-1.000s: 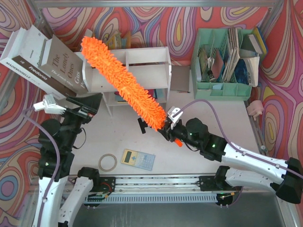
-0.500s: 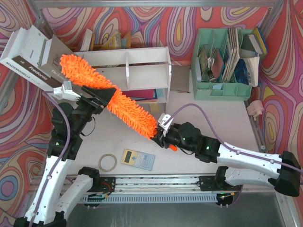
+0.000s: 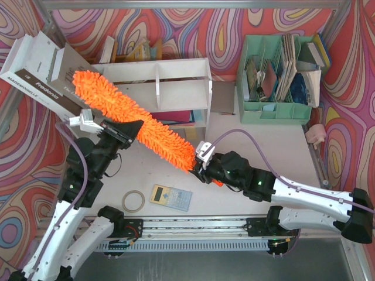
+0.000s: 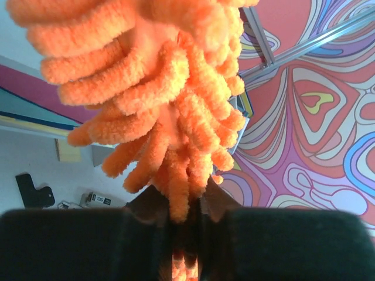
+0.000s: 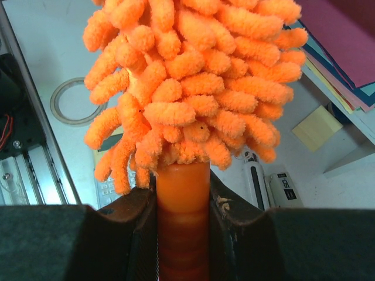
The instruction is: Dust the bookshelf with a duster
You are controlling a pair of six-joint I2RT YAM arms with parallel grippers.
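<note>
Currently, likely handover step: duster (image 3: 117,108) slanted before bookshelf (image 3: 176,69), off tabletop (image 3: 293,152); right gripper (image 3: 199,170) pinches handle (image 5: 183,199); left gripper (image 3: 137,126) pressed together on fluff mid-length. Next probably: one releases, other sweeps shelf boards.

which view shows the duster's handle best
The right wrist view: the orange handle sits centre frame, clamped in the right gripper. The top external view shows the whole duster, but the gripper hides most of its handle. The left wrist view shows only fluffy strands.
</note>
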